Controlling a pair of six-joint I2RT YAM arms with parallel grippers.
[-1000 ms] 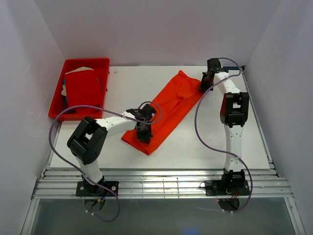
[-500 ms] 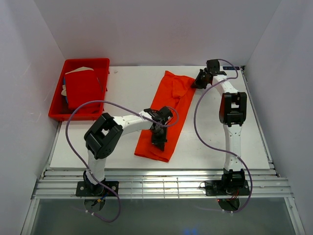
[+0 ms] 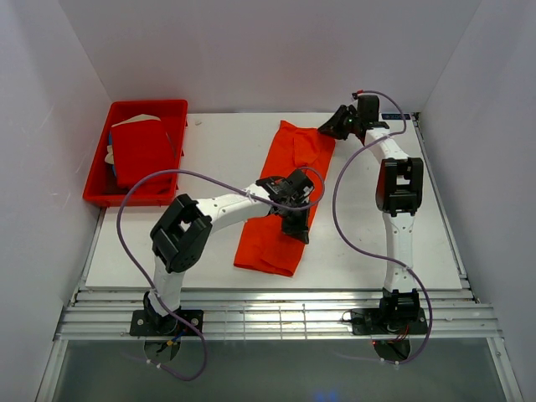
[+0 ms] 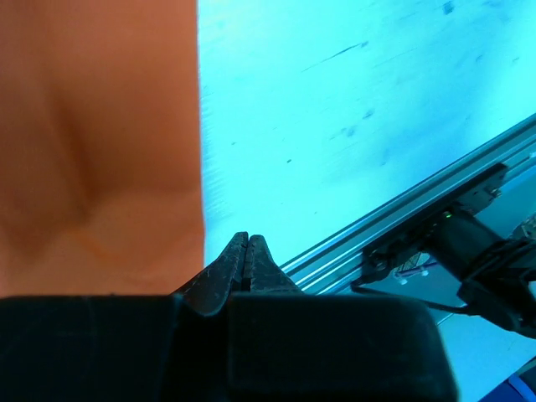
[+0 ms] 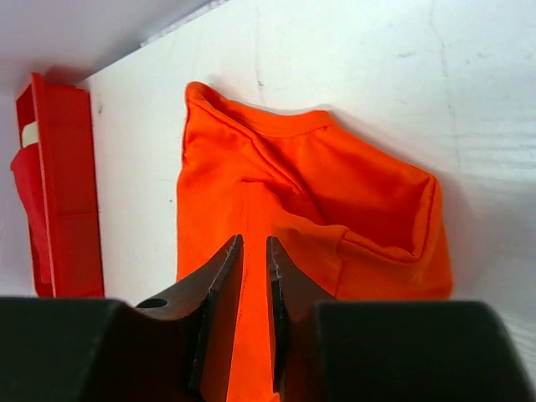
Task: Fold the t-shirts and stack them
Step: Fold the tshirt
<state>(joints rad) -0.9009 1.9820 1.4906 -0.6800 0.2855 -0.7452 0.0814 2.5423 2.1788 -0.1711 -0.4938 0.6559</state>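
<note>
The left gripper (image 4: 245,240) is clenched, with the bright orange cloth t-shirt (image 3: 270,243) just left of its fingers; the right gripper (image 5: 253,243) is released above it — the next pinches should catch both layers.

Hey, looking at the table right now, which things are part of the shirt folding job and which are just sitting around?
Part of the job:
orange t-shirt, laid out lengthwise on the table
red t-shirt, folded, lying in the red tray

Just lying about:
red tray, unless the stack is meant to go there
table, only the work surface
</note>
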